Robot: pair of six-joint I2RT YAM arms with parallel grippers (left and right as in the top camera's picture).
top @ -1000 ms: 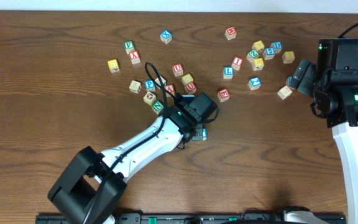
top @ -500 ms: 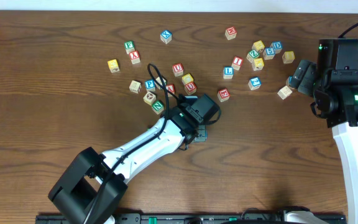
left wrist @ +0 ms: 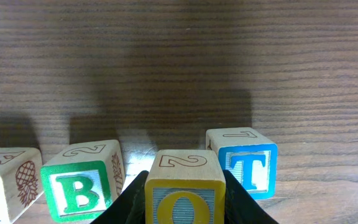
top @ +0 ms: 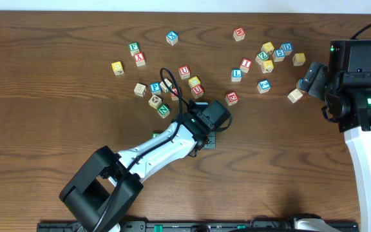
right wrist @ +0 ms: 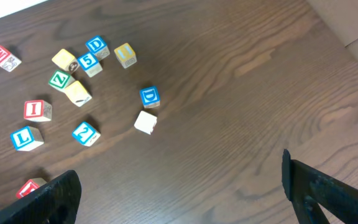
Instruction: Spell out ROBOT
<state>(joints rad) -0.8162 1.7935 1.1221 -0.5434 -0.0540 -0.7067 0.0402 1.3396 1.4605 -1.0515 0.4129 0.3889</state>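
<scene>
My left gripper [left wrist: 185, 206] is shut on a yellow O cube [left wrist: 185, 186], its black fingers [left wrist: 126, 208] pressed against both sides. The cube sits in front of the gap between a green B cube [left wrist: 79, 190] on its left and a blue T cube [left wrist: 246, 167] on its right. Further left, a cube with a pineapple side [left wrist: 8, 180] is cut by the frame edge. From overhead, the left gripper [top: 206, 132] hides this row at the table's middle. My right gripper [right wrist: 180, 190] hangs open over bare wood at the far right [top: 311, 77].
Loose letter cubes lie behind the left gripper, among them a red U [top: 183, 70] and a green cube [top: 163, 110]. Another scatter lies at the back right, with a blue D [right wrist: 149, 96], a plain cube [right wrist: 145, 122] and a blue L [right wrist: 25, 138].
The left arm has swung a little to the right and down with the O cube held. The right arm has not moved.
</scene>
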